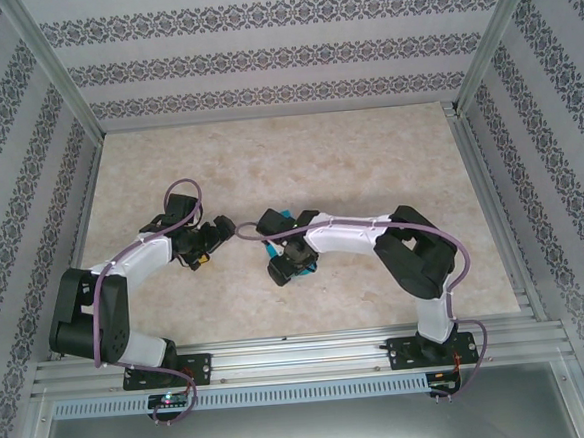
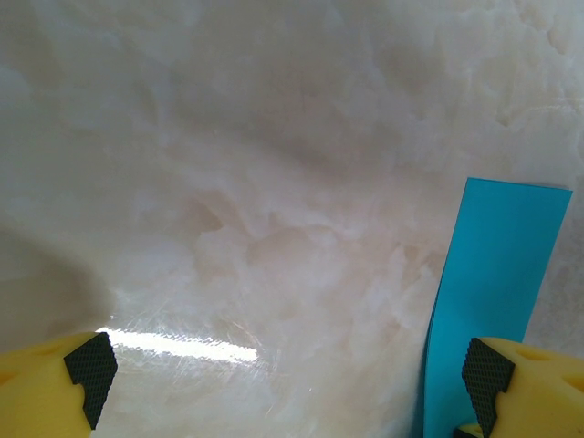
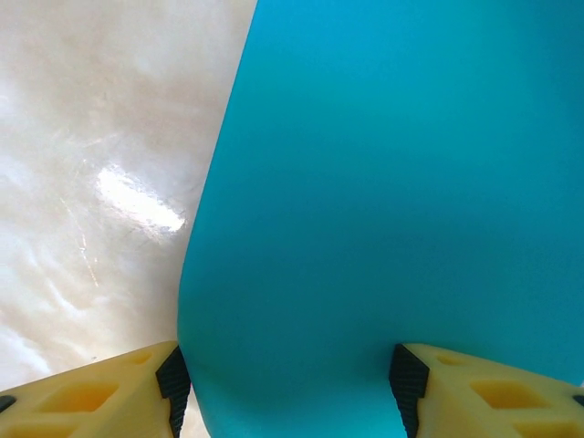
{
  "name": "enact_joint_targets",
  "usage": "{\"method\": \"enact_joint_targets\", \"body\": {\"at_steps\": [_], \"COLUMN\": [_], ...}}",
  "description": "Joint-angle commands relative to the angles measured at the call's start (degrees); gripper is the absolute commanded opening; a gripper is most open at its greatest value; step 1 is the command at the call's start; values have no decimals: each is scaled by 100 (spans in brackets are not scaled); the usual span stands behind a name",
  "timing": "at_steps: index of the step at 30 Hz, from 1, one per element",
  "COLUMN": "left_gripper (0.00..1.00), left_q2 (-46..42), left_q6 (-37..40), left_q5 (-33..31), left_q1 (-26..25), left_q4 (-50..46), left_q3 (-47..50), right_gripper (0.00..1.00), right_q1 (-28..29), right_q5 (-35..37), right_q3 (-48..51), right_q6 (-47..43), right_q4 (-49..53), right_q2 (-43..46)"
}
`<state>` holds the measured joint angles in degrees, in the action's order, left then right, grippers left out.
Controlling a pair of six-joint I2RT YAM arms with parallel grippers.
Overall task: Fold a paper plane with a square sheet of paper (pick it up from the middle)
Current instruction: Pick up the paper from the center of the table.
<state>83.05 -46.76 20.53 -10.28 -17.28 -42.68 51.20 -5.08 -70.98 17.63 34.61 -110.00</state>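
The square sheet of paper [image 3: 392, 182] is plain teal-blue and bows up off the marble table between the fingertips of my right gripper [image 3: 290, 383]. That gripper stands open over it, the left pad [image 3: 173, 383] at the sheet's left edge and the right pad [image 3: 408, 383] on its surface. From above, bits of the sheet [image 1: 265, 249] peek out from under the right gripper [image 1: 287, 264]. My left gripper [image 2: 287, 370] is wide open just above the table with nothing between its fingers. A strip of the sheet [image 2: 493, 274] runs beside its right fingertip [image 2: 484, 374]. The left gripper [image 1: 218, 232] sits just left of the sheet.
The beige marble tabletop [image 1: 268, 161] stretches wide behind both grippers. Patterned walls and aluminium frame rails [image 1: 291, 351] enclose it on all sides. The two grippers are close together near the table's middle.
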Motion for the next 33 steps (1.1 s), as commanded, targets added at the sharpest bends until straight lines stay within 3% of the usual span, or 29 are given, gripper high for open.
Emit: {"method": "enact_joint_targets", "body": {"at_steps": [1,33], "left_gripper": [100,100], "left_q2": [62,156], "left_q6": [102,193], "left_q5": [8,98], "left_q1": [-110,-247], "left_q4": [-21,-29], "left_q3": [-137,-289], "right_gripper": [64,70], "right_q1": [-200,-545], "right_q5": [-710,-946], "right_q3": [351,506], "right_q6": [39,62], "right_q4": [-155,-182], "right_q2": [-133,-302]}}
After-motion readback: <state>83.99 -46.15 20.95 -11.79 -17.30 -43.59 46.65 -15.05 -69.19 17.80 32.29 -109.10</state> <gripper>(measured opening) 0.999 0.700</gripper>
